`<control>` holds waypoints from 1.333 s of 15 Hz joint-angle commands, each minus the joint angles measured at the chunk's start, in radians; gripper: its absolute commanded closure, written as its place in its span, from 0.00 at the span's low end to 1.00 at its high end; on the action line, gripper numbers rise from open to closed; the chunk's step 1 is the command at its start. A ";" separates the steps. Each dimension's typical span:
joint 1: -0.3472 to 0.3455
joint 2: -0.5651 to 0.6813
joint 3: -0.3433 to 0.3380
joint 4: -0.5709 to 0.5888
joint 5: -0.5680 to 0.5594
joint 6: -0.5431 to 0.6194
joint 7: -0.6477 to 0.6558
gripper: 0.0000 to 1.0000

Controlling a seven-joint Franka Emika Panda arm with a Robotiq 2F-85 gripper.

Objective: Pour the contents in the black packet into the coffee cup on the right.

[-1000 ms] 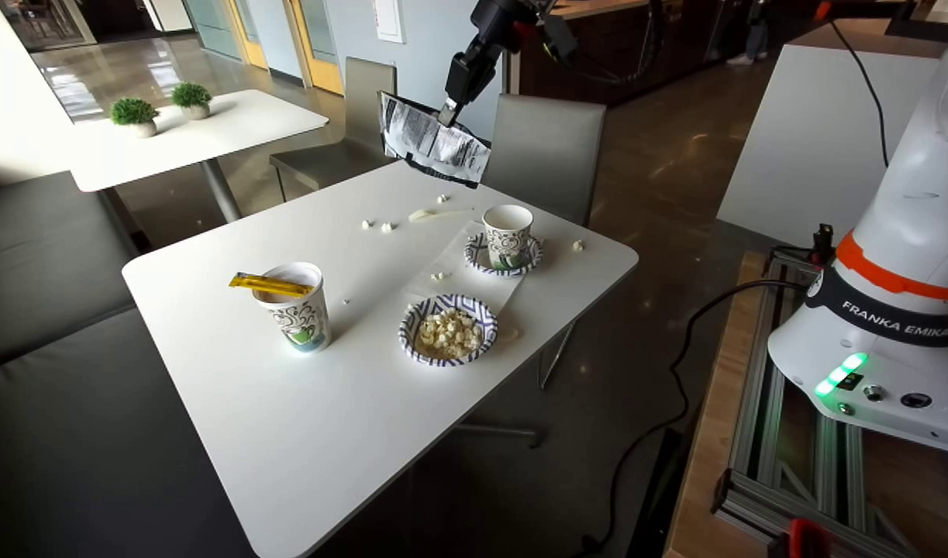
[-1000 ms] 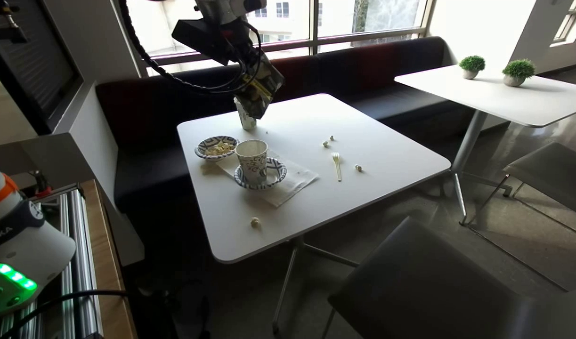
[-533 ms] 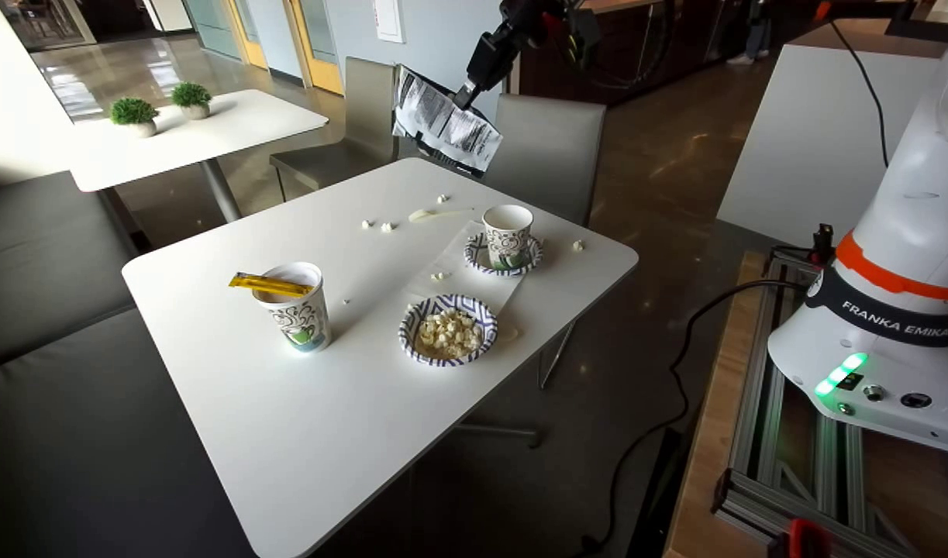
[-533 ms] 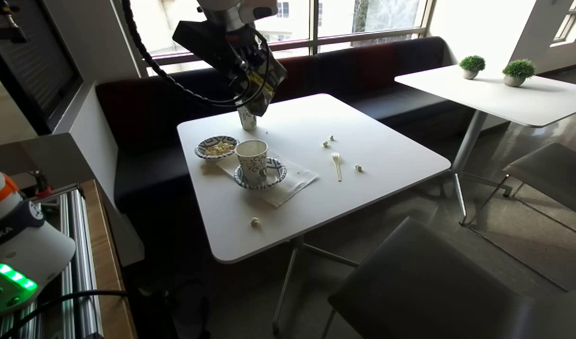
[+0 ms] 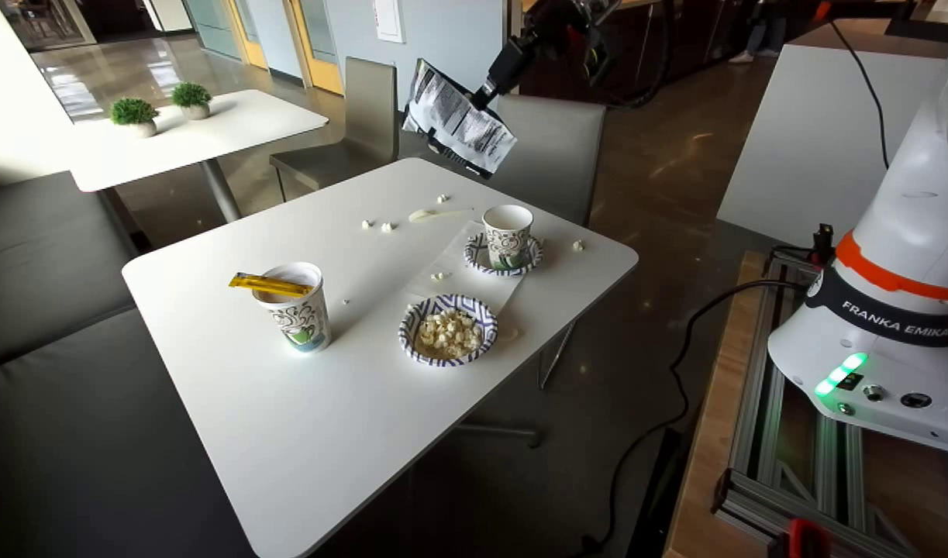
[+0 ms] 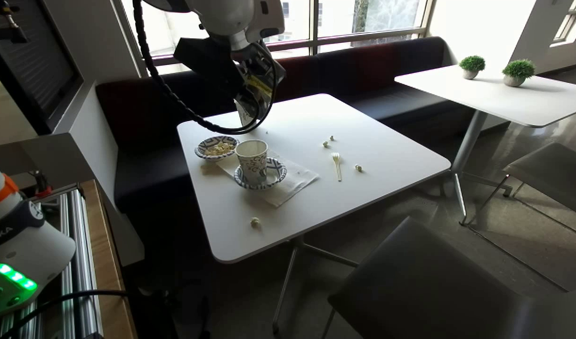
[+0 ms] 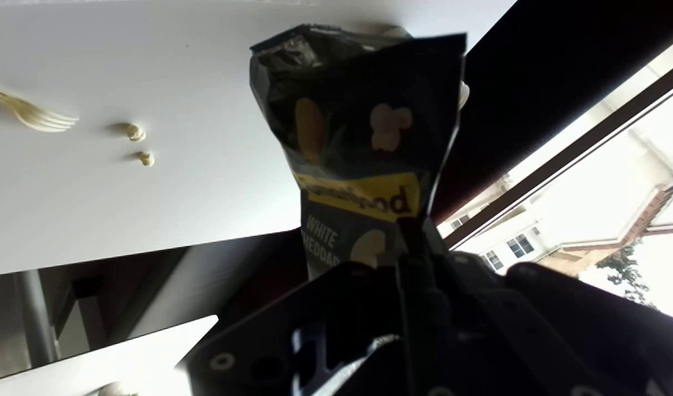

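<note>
The black packet [image 7: 358, 132] has a yellow band and white print on its front in the wrist view. Its silver printed back [image 5: 454, 124] shows in an exterior view, tilted above the far edge of the table. My gripper [image 5: 481, 99] is shut on the packet's edge and holds it in the air. In an exterior view the arm and cable partly cover the packet [image 6: 264, 84]. The coffee cup [image 5: 508, 240], white with dark swirls, stands upright on a patterned saucer [image 5: 474, 262], below and apart from the packet. The cup [image 6: 253, 162] looks empty near its rim.
A similar cup [image 5: 299, 318] with a yellow packet [image 5: 272, 284] across its rim stands on the table. A fluted bowl [image 5: 448, 356] holds popcorn. A fork [image 6: 336, 167], loose popcorn [image 6: 255, 222] and a napkin [image 6: 292, 186] lie on the table. Chairs [image 5: 551, 147] stand behind it.
My gripper and the held packet have moved right and slightly up in an exterior view, and the packet is tilted more. The arm's cable loop hangs lower. The cups and bowl have not moved.
</note>
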 commanded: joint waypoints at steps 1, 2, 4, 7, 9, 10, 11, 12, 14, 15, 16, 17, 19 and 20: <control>-0.042 0.004 -0.019 -0.020 0.044 -0.083 -0.086 1.00; -0.050 0.006 -0.024 -0.018 0.059 -0.101 -0.104 1.00; -0.065 0.011 -0.032 -0.017 0.095 -0.139 -0.141 1.00; -0.084 0.014 -0.046 -0.018 0.170 -0.244 -0.206 1.00; -0.099 0.024 -0.045 -0.017 0.181 -0.294 -0.225 1.00; -0.106 0.027 -0.044 -0.017 0.180 -0.309 -0.232 1.00; -0.113 0.031 -0.042 -0.018 0.168 -0.318 -0.231 1.00; -0.119 0.034 -0.042 -0.017 0.162 -0.322 -0.231 1.00; -0.129 0.038 -0.043 -0.017 0.164 -0.323 -0.241 1.00; -0.133 0.039 -0.044 -0.018 0.162 -0.325 -0.246 1.00; -0.138 0.040 -0.051 -0.018 0.169 -0.349 -0.256 1.00; -0.143 0.040 -0.055 -0.018 0.176 -0.367 -0.266 1.00; -0.157 0.046 -0.060 -0.018 0.171 -0.391 -0.277 1.00; -0.166 0.047 -0.072 -0.017 0.181 -0.432 -0.280 1.00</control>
